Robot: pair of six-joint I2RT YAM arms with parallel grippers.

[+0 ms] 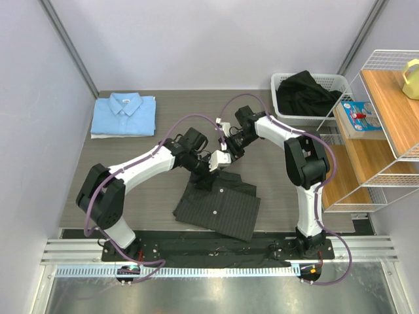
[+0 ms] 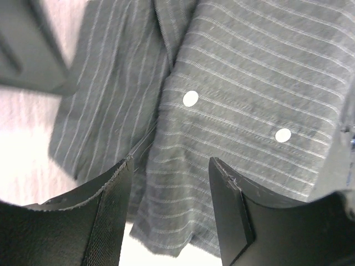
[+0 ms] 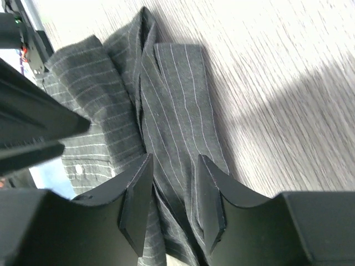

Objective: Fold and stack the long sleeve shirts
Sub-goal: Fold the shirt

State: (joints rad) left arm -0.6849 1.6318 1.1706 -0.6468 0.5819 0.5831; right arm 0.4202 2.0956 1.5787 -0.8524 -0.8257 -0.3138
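The black-charcoal pinstriped long sleeve shirt [image 1: 219,204] lies partly folded at the middle of the table's front edge, buttons up. Both grippers hang over its far edge, close together. My left gripper [image 1: 213,169] [image 2: 171,172] is open just above the buttoned front [image 2: 249,83], with nothing pinched. My right gripper [image 1: 229,149] [image 3: 175,172] is open too. A bunched fold of the same shirt [image 3: 172,83] lies below the gap between its fingers. The light blue long sleeve shirt [image 1: 124,114] sits folded at the far left corner.
A white laundry basket [image 1: 285,82] holding dark clothing stands at the far right. A wire-and-wood shelf [image 1: 383,131] with a yellow item and a box borders the right side. Grey walls close in on the left and at the back.
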